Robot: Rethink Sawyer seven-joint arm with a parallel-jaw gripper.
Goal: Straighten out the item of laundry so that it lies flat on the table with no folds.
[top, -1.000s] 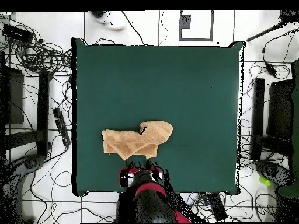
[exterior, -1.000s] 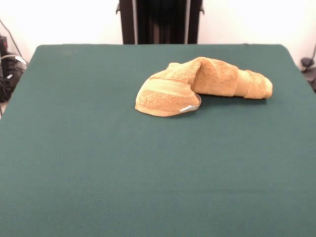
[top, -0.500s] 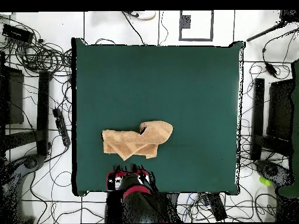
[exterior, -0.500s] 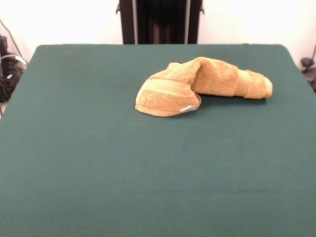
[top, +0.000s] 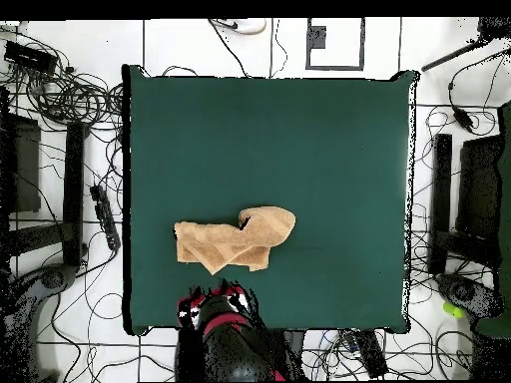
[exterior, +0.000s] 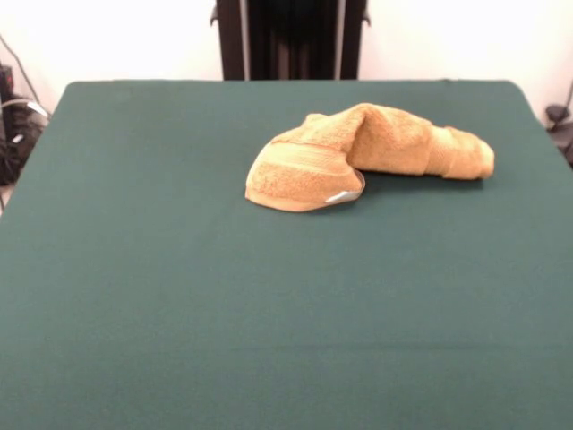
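Since the earlier frame the arm (top: 225, 334) had shifted sideways along the table's (top: 329, 140) base edge; the gripper was open. The towel (exterior: 363, 154) lay bunched near that edge. Best approach: pinch one free corner and draw outward.

The front camera looks down across the tabletop (exterior: 134, 296), facing the pedestal (exterior: 291, 40). The overhead camera looks straight down from high up. Both share the tabletop (top: 329, 150) and towel (exterior: 367, 152).
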